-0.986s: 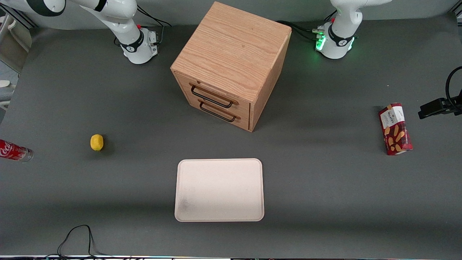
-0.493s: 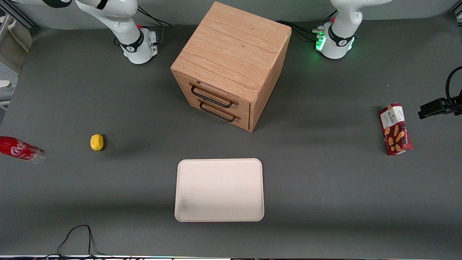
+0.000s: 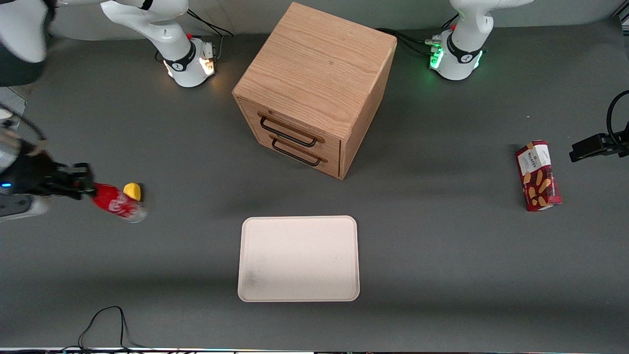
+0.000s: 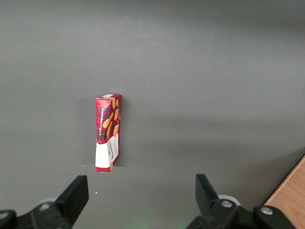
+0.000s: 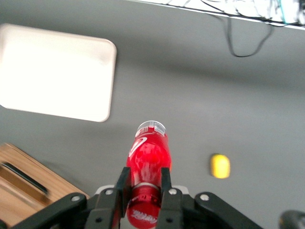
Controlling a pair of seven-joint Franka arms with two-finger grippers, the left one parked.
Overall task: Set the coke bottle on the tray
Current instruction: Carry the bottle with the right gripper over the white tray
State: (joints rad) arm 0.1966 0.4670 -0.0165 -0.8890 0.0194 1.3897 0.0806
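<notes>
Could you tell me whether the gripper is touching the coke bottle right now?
Touching: the right wrist view shows the gripper with both fingers pressed against the coke bottle near its cap.

Gripper [image 3: 86, 187] aloft, pointing down, jaws clamped

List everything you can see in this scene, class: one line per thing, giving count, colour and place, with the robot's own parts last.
coke bottle: one, red label, clear base; held upright above the table at the working arm's end.
lemon: one, yellow; on the table, partly covered by the bottle.
tray: one, cream-white; on the table in front of the cabinet, nothing on it.
cabinet: one, light wood, two drawers with black handles; mid-table.
snack box: one, red; toward the parked arm's end.
table: one, dark grey.
hand: one, black; shut on the bottle's capped end.
</notes>
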